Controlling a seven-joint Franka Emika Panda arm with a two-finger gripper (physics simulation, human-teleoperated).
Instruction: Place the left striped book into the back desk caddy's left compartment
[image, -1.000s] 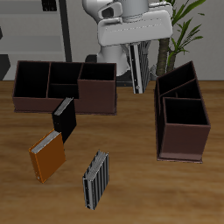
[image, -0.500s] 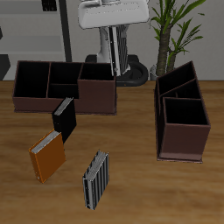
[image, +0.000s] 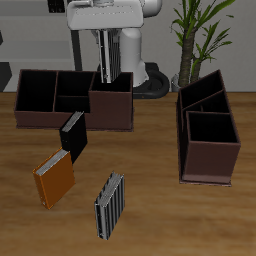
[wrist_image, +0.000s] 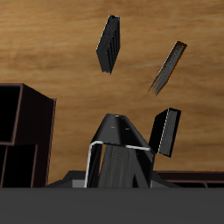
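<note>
The left striped book (image: 108, 68) hangs upright from my gripper (image: 108, 42), which is shut on its upper end. The wrist view shows the book (wrist_image: 118, 144) end-on between the fingers. The back desk caddy (image: 60, 118) lies broadside below, a long dark-brown box with partitions. The book is high over the caddy's large end section (image: 112, 84) nearest the other caddy. The left compartment (image: 36, 90), the black-lined section at the opposite end, holds nothing, and the two small middle sections lie between it and the book.
A second caddy (image: 210, 165) stands end-on beside the first. A black book (image: 72, 135), an orange book (image: 54, 180) and a broader bold-striped book (image: 110, 205) lie nearer the table's front edge. A potted plant (image: 200, 40) stands at the back.
My gripper has risen and carried the striped book sideways along the table's back. It went from the gap between the two caddies to above the back caddy's near end section.
</note>
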